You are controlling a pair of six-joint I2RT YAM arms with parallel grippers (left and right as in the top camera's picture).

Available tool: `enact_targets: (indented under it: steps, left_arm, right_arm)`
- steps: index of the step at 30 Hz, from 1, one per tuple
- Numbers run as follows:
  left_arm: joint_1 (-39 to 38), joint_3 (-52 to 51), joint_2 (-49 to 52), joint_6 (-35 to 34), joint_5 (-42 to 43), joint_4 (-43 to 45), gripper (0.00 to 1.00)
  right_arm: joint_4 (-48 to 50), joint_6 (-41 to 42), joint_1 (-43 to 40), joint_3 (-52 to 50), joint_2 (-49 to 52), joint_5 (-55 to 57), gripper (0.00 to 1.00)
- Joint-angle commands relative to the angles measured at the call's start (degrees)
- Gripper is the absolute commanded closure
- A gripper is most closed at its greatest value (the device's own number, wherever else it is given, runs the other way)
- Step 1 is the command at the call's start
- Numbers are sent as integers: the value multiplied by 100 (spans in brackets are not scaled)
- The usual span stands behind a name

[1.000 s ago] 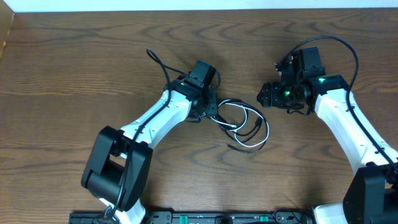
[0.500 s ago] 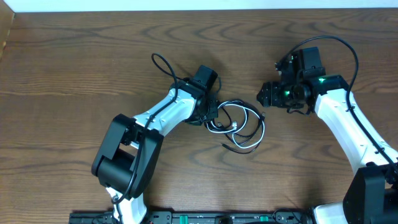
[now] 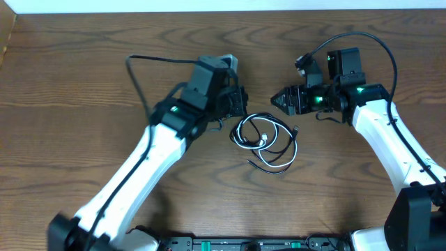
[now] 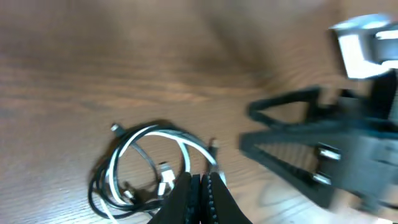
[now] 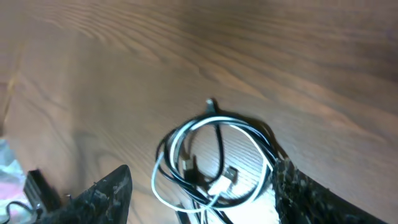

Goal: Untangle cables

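Note:
The white cable [image 3: 293, 148] and the black cable [image 3: 245, 137] lie coiled together in one small heap on the table between the arms. My left gripper [image 3: 238, 104] hovers just up and left of the heap, shut and empty. In the left wrist view its closed jaws [image 4: 200, 186] sit beside the white loop [image 4: 186, 140] and the black loop [image 4: 96, 193]. My right gripper [image 3: 282, 102] is open, just up and right of the heap. In the right wrist view its spread fingers [image 5: 200, 167] frame the white cable [image 5: 163, 186] and the black cable [image 5: 219, 140].
The wood table [image 3: 83, 84] stretches left and behind the arms. A thick black robot wire [image 3: 139, 66] arcs above the left arm. The right gripper [image 4: 292, 143] shows at the right of the left wrist view.
My left arm has lifted. My right gripper has moved a little left toward the cables.

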Motion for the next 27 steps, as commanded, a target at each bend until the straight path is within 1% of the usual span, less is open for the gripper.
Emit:
enact_targets:
  steps: [1,2,4,6,7,8,9,13,15,17,18,19,27]
  left_arm:
    - [15,68,-103,22,-87,-166,93]
    - [15,66,-74,-44,-203,-258,93]
    - [15,55,37,-186,-387,-407,91]
    - [13,46,243,-249,-404,-509,83]
    - [13,46,374,-251,-404,-564,83]
    - [13,46,492,-262,-402,-614,85]
    - [9,46,647,-365,-407,-710,79]
    - [9,46,1172,-1034,-404,-1279,79]
    - [9,46,1370,-1261,-404,-1537,78]
    - [7,44,1613,-1416,-404,-1749,73]
    - [-7,39,1731,-1434,-404,-1764,70]
    - [-13,39,1799,-1453,-409,-1759,69]
    - [-52,33,2406,-1777,-426,-1541,69]
  right_arm:
    - [52,433,28,-20,17,70,34]
    - [33,721,37,-20,17,358,35]
    - [9,855,85,-26,17,761,35]
    - [-39,887,131,-26,22,1062,35]
    - [-81,940,136,-26,22,1182,36]
    - [-103,977,136,-26,22,1246,36]
    - [-142,1010,131,-26,22,1300,36]
    - [-216,1005,129,-26,24,1340,36]
    - [-247,1003,129,-26,24,1342,36]
    - [-264,1001,129,-26,22,1342,35]
    - [-267,1001,131,-26,22,1342,35]
    - [-267,1001,131,-26,24,1342,35]
    - [-315,999,131,-26,24,1342,35]
